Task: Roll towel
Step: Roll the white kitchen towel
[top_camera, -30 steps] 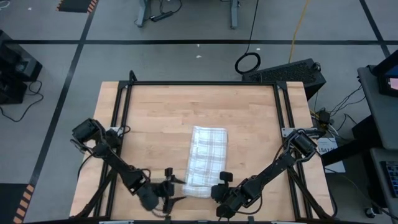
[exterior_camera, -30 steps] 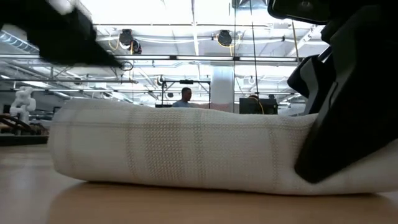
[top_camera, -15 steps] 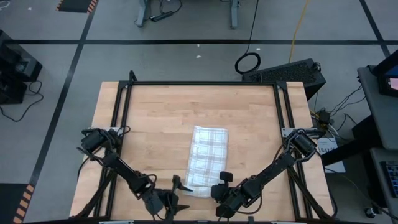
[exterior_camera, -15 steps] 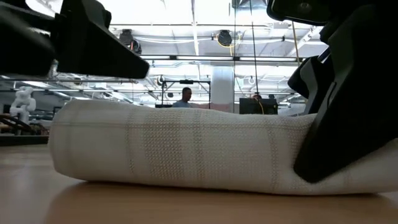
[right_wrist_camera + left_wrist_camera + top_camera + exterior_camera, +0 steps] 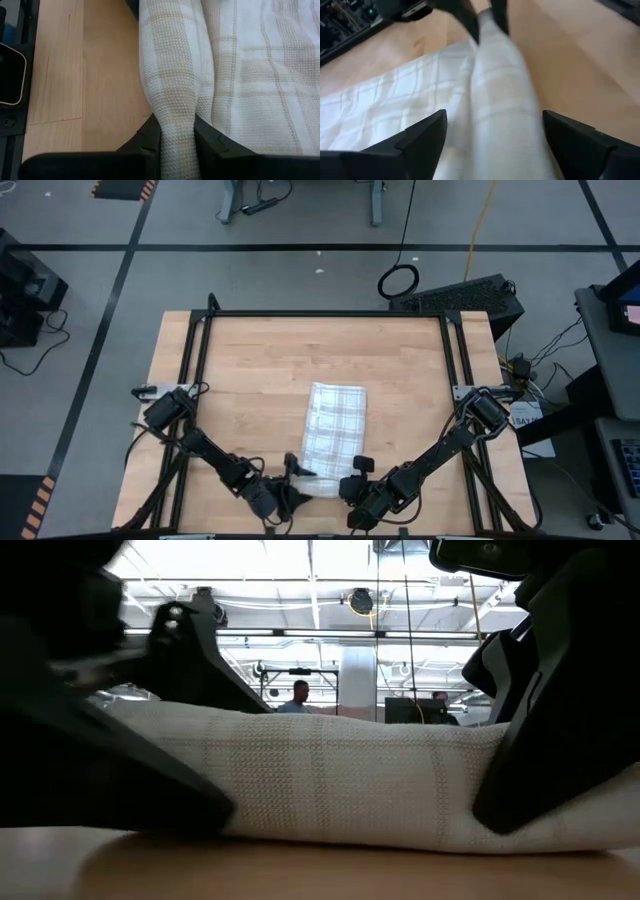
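- The left arm [image 5: 200,450] runs from its base at the table's left edge, low and slanted, down to the near end of the towel [image 5: 335,425].
- The right arm [image 5: 445,445] mirrors it from the right edge, ending at the same near end of the towel.
- The left gripper [image 5: 492,135] stands with its jaws wide, one finger [image 5: 422,135] on either side of the rolled fold; in the left wrist view neither finger presses the cloth, and the roll runs between them.
- In the low view the left gripper [image 5: 130,770] fills the side of the picture where that end of the roll lies, and covers it.
- The right gripper [image 5: 177,135] is narrow and pinches the rolled fold; its fingers [image 5: 150,135] squeeze the cloth into a thin waist between them.
- In the low view the right gripper [image 5: 560,710] bears down on the other end of the roll, and the cloth dents under it.
- The towel lies on the table [image 5: 250,360], a little right of its middle, its length running away from the grippers; its far part is flat and its near edge is turned up into a low roll.
- The two grippers sit near each other at the roll, at opposite ends of it.
- Bare wood lies beyond the towel's far edge and on both its long sides, out to the black frame [image 5: 320,315] round the table.
- The near edge of the table is close behind the grippers.
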Controlling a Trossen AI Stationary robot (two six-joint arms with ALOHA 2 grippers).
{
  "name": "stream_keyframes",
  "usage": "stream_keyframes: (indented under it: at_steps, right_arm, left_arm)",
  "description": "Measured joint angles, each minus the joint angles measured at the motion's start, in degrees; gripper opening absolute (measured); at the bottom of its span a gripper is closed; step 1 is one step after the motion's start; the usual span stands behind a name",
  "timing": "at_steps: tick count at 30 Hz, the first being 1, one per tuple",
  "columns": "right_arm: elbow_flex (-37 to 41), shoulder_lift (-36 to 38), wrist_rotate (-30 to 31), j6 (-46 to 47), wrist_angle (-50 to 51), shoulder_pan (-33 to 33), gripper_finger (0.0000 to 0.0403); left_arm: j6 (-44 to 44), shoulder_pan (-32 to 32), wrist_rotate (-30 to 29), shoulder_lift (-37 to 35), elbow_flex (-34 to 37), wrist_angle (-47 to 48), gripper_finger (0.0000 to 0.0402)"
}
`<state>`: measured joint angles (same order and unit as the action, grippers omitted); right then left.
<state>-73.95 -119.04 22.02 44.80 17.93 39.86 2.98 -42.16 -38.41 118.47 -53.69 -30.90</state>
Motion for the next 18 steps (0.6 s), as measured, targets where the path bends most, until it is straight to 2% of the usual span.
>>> stream_keyframes:
  at_steps: [4,10,13,14,18]
  right_arm:
    - [0.0,0.0,0.1,0.0,0.0,0.0,0.0057]
    - [0.0,0.0,0.2,0.0,0.0,0.0,0.0058]
    - [-1.5,-0.1,0.1,-3.4,1.7,0.3,0.0076]
    - [-2.4,-0.2,0.2,-4.6,3.1,0.4,0.0087]
    - [-8.3,-0.5,2.8,-5.0,15.3,1.4,0.0147]
  left_arm:
    - [-3.1,1.3,0.8,0.0,0.0,0.0,0.0273]
    - [-7.1,2.8,6.6,-0.1,0.0,1.7,0.0135]
    - [-10.7,3.3,8.0,-0.3,0.0,2.9,0.0069]
    - [-12.4,3.5,8.5,-0.5,-0.1,3.6,0.0057]
    - [-20.4,5.3,15.0,-1.8,-0.2,6.3,0.0057]
